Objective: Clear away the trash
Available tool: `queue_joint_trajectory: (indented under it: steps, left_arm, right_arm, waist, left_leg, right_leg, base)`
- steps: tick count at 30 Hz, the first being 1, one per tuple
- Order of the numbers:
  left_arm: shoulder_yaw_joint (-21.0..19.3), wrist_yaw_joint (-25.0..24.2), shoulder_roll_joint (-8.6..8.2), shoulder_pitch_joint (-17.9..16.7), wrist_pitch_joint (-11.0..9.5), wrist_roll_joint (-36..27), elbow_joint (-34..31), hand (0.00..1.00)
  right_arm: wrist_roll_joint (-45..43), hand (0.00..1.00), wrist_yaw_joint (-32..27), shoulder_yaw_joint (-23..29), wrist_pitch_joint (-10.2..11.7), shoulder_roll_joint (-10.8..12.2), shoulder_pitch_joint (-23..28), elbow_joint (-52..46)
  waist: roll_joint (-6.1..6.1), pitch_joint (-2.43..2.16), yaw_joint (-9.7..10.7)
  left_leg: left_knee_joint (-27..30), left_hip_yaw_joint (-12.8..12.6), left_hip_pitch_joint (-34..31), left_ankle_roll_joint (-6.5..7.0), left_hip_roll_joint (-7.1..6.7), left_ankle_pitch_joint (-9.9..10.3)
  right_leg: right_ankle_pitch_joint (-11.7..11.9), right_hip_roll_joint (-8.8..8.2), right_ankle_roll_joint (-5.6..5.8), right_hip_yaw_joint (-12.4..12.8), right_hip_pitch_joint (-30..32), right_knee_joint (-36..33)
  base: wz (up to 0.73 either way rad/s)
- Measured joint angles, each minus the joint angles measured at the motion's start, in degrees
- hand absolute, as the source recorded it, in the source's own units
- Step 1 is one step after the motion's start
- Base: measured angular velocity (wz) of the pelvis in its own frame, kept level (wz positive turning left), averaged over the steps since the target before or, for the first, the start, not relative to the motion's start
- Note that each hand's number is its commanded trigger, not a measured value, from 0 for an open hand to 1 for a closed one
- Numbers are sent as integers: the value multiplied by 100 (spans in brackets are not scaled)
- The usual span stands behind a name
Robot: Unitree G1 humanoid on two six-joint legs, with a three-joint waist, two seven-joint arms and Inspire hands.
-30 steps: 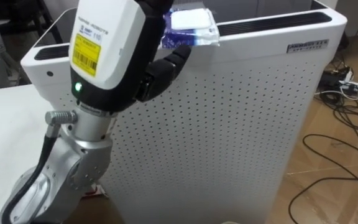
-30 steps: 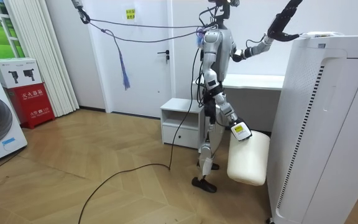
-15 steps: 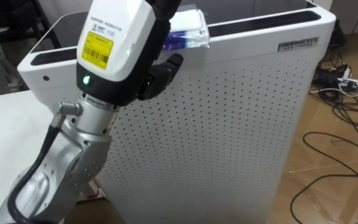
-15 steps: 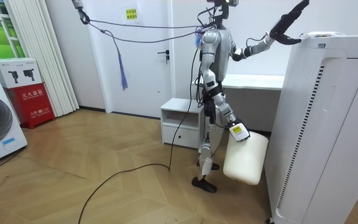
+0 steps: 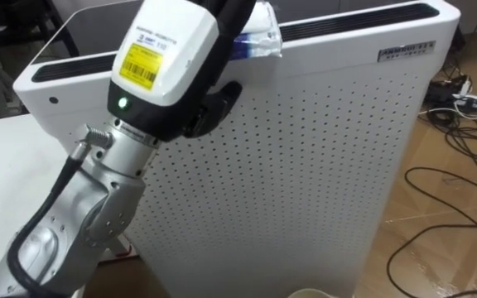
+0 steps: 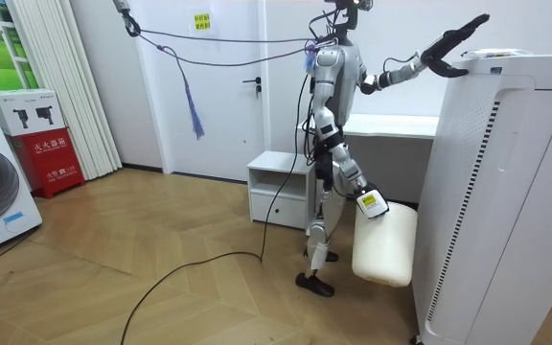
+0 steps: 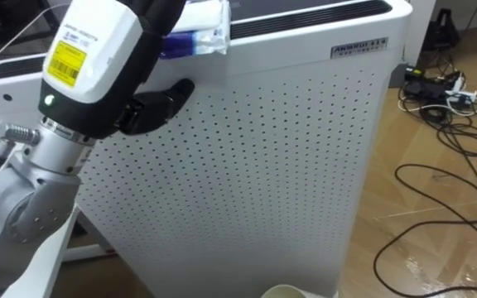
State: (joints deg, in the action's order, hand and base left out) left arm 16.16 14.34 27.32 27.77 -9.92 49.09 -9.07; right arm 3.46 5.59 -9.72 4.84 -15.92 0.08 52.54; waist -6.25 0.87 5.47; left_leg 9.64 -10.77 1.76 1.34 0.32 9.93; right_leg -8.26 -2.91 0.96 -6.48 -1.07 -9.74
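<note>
Garbage, a crinkly blue-and-white plastic wrapper [image 5: 262, 40], is lying atop the perforated white appliance [image 5: 305, 165]; the left hand [image 5: 220, 101] is hovering over it, its fingers [image 6: 472, 26] showing straight and empty in the room view.

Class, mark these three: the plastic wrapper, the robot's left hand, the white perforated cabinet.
plastic wrapper [image 5: 262, 37]: left eye view, its clear middle.
left hand [image 5: 218, 103]: left eye view, its dark thumb.
white perforated cabinet [image 5: 321, 165]: left eye view, middle of its front panel.
</note>
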Motion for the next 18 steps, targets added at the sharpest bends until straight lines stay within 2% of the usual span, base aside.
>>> queue_joint_trajectory:
  steps: [2, 7, 13, 14, 15, 16, 17, 18]
  left_arm:
    - [7, -254, 68, 0, 20, -34, -1, 0]
    - [55, -857, 93, 0, 146, -280, 3, 0]
    - [101, -1280, 122, 0, 371, -765, 10, 0]
    - [101, -1297, 122, 0, 372, -804, 18, 12]
    - [101, -1345, 123, 1, 383, -883, 28, 53]
    - [101, -1385, 122, 1, 406, -911, 36, 64]
    - [101, -1411, 123, 0, 417, -911, 44, 100]
    - [105, -1450, 125, 3, 430, -922, 73, 100]
  right_arm:
    - [0, 100, 58, 52, 0, -9, 0, 0]
    - [-4, 100, 87, 50, 0, -21, 4, 3]
    - [-5, 100, 53, 50, -6, -20, 3, 2]
    - [-5, 100, 47, 49, -6, -20, 3, 2]
    - [-4, 100, 43, 42, -8, -20, 3, 1]
    - [-3, 100, 38, 42, -8, -19, 3, 0]
    - [-2, 100, 34, 42, -8, -19, 3, 0]
    - [-2, 100, 16, 43, -11, -19, 1, -1]
  waist:
    - [-2, -2, 19]
    - [-12, -8, 20]
    - [-74, -22, 33]
    - [-81, -22, 32]
    - [-89, -25, 32]
    - [-94, -29, 35]
    - [-96, -30, 38]
    - [-100, -33, 38]
  left_leg:
    - [0, -7, 2, 0, 7, 0]
    - [1, -7, 3, 0, 5, 0]
    - [5, -24, -5, 0, 2, 0]
    - [5, -26, -4, 0, 2, 0]
    - [5, -31, -5, 0, 6, 0]
    - [5, -39, -5, 0, 8, 0]
    - [5, -43, -5, 0, 9, 0]
    - [4, -65, -5, 0, 11, 0]
  right_leg:
    - [0, 0, 0, 0, -2, -1]
    - [0, -1, 0, -2, -2, -5]
    - [0, 1, 0, 10, 19, -12]
    - [0, 1, 0, 10, 19, -14]
    - [0, 2, 0, 10, 25, -20]
    - [0, 2, 0, 11, 30, -24]
    - [0, 3, 0, 13, 32, -25]
    - [0, 3, 0, 22, 38, -30]
  base:
    - [0]
    - [0]
    - [0]
    - [0]
    - [0]
    - [-3]
    - [-4]
    - [-4]
